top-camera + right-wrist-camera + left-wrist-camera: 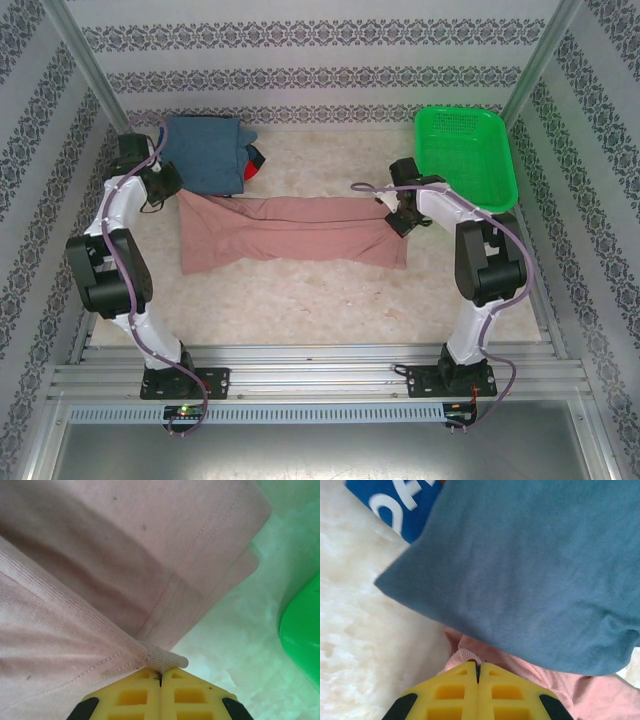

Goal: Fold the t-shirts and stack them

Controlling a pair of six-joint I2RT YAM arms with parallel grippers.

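A dusty-pink t-shirt [290, 232] is stretched flat across the middle of the table between both arms. My left gripper [172, 190] is shut on its left top corner, where pink cloth [465, 656] bunches at the yellow fingertips [457, 677]. My right gripper [398, 213] is shut on the right top corner, with a ribbed pink edge [167, 659] pinched at the fingertips [182, 680]. A folded blue-grey t-shirt [205, 152] lies at the back left, over dark and red folded ones [254, 160]. In the left wrist view the blue-grey t-shirt [530, 565] lies just beyond the pinched corner.
A green plastic mesh basket [465, 155] stands at the back right, close behind my right gripper, its rim [302, 625] showing in the right wrist view. A blue item with white print [400, 505] lies under the blue-grey shirt. Patterned walls close in the table.
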